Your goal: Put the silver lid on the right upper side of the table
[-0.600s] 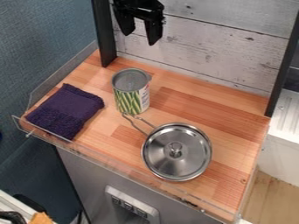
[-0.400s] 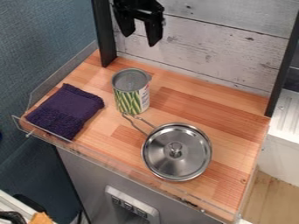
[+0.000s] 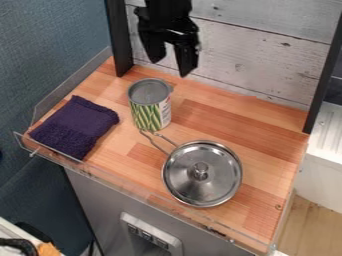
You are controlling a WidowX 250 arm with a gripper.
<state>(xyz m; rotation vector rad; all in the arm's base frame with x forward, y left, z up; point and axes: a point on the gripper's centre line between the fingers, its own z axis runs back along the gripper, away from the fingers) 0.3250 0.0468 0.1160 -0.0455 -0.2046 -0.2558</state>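
Hanging down from the top edge of the view, the black arm holds its gripper (image 3: 172, 67) in front of the whitish plank wall (image 3: 247, 55), above and slightly right of the can, with both fingers pointing downward. The fingers stand well apart with nothing between them. On the wooden tabletop (image 3: 234, 112) there are one silver lid (image 3: 217, 182), one pot (image 3: 189, 203), one can (image 3: 151, 107) and one dark purple cloth (image 3: 75, 127). The lid sits on the pot, knob up, toward the front of the tabletop and right of its middle. The pot's single wire handle (image 3: 157, 144) points up and left, to the foot of the can; whether they touch, I cannot tell. The cloth lies flat at the left. Compared with the earlier frames, the gripper has come lower in the view and a little to the right, showing more of the arm, while the lid, pot, can and cloth are where they were.
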